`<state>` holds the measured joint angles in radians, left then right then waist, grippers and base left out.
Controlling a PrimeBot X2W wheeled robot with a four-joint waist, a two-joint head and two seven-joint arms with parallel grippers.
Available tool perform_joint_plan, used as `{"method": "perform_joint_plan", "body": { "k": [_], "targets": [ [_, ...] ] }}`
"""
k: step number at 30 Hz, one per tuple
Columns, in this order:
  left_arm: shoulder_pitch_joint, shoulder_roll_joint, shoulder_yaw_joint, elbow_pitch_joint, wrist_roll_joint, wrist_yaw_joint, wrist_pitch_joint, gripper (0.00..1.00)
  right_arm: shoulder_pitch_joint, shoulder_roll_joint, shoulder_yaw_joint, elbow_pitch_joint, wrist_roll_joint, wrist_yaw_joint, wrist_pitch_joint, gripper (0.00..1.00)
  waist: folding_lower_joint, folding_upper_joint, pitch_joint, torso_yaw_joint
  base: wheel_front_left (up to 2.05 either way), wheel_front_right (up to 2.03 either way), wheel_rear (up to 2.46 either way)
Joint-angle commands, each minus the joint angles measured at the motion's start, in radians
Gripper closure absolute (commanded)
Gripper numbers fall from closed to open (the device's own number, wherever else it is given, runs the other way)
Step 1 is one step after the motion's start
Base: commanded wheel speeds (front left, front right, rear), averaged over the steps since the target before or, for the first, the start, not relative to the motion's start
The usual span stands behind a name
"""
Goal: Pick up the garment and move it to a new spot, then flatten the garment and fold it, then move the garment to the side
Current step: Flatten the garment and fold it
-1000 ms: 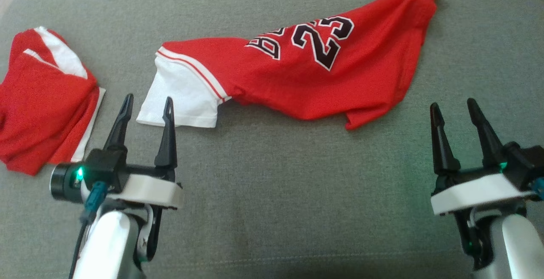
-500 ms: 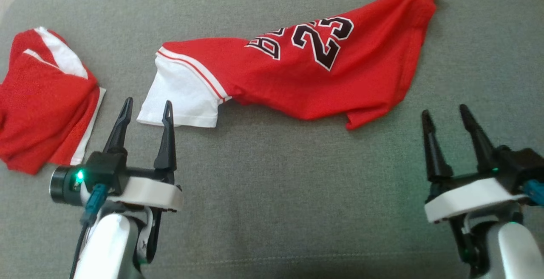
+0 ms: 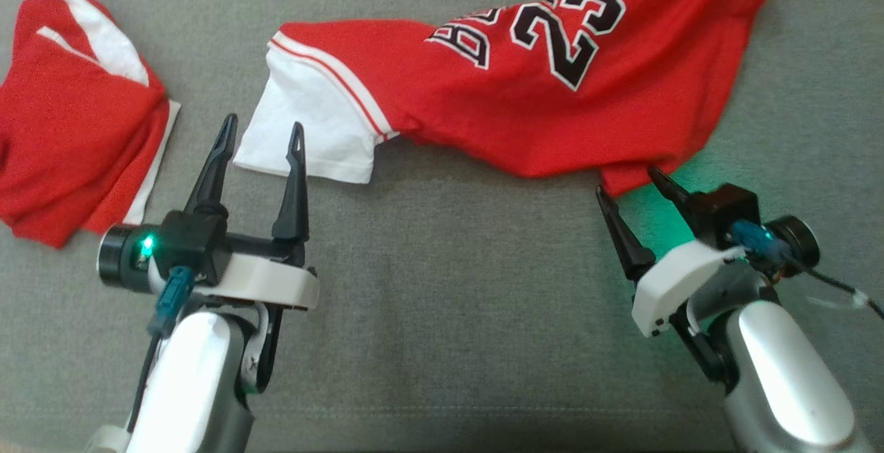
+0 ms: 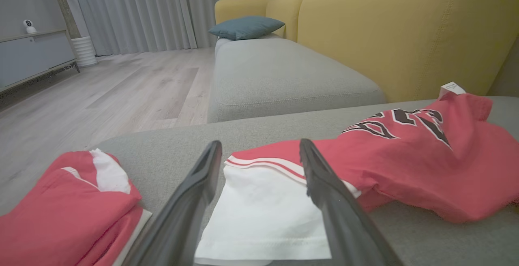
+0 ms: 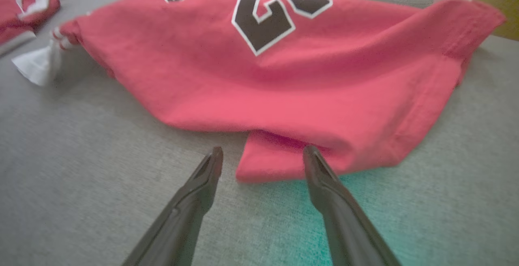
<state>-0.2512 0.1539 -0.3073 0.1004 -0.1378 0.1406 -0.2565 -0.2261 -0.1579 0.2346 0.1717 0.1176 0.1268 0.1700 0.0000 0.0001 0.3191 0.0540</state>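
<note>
Since a second ago the right gripper (image 3: 626, 182) has swung in from the lower right of the head view and turned towards the middle. The whole picture has also shifted, so the camera itself has moved. Its two fingers stand wide apart and hold nothing, and their tips are at the small red flap (image 3: 625, 178) that sticks out under the lower right edge of the red garment (image 3: 525, 114). In the right wrist view that flap (image 5: 275, 162) lies between the spread tips of the right gripper (image 5: 263, 150); whether they touch the cloth I cannot tell. The garment lies crumpled across the upper middle and upper right of the head view on the grey cushion (image 3: 449, 301), its black number (image 3: 566, 32) facing up and its white sleeve (image 3: 311, 128) spread at its left end. The left gripper (image 3: 264, 122) is also wide and empty, with its tips at the near left corner of that sleeve. A folded red garment (image 3: 69, 128) lies apart at the upper left.
</note>
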Motion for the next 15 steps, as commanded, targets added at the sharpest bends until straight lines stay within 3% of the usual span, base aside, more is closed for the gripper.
{"method": "perform_joint_plan", "body": {
  "k": [1,5,6,7,15],
  "targets": [
    [-0.037,0.011,0.035,-0.030,0.011,0.001,-0.005,0.00,-0.037,-0.012,0.029,0.002,-0.017,0.004,0.013,0.00,0.0000,-0.0001,0.017,0.011,0.00,0.00,0.00],
    [-0.045,0.002,0.036,-0.026,0.012,-0.001,-0.005,0.00,-0.078,-0.010,0.039,0.083,-0.036,0.004,0.067,0.00,0.0000,-0.0001,0.028,0.016,0.00,0.00,0.00],
    [-0.046,0.000,0.037,-0.025,0.013,-0.001,-0.005,0.00,-0.084,-0.007,0.040,0.092,-0.035,0.004,0.074,0.29,0.0000,-0.0001,0.030,0.016,0.00,0.00,0.00],
    [-0.046,-0.001,0.038,-0.025,0.013,-0.002,-0.005,0.00,-0.088,-0.006,0.039,0.096,-0.033,0.004,0.075,0.97,0.0000,-0.0001,0.031,0.016,0.00,0.00,0.00],
    [-0.029,0.001,0.058,-0.023,0.015,-0.002,-0.005,0.00,-0.042,-0.049,0.007,-0.001,-0.026,0.004,0.056,1.00,0.0000,-0.0001,0.011,-0.010,0.00,0.00,0.00]
  ]
}}
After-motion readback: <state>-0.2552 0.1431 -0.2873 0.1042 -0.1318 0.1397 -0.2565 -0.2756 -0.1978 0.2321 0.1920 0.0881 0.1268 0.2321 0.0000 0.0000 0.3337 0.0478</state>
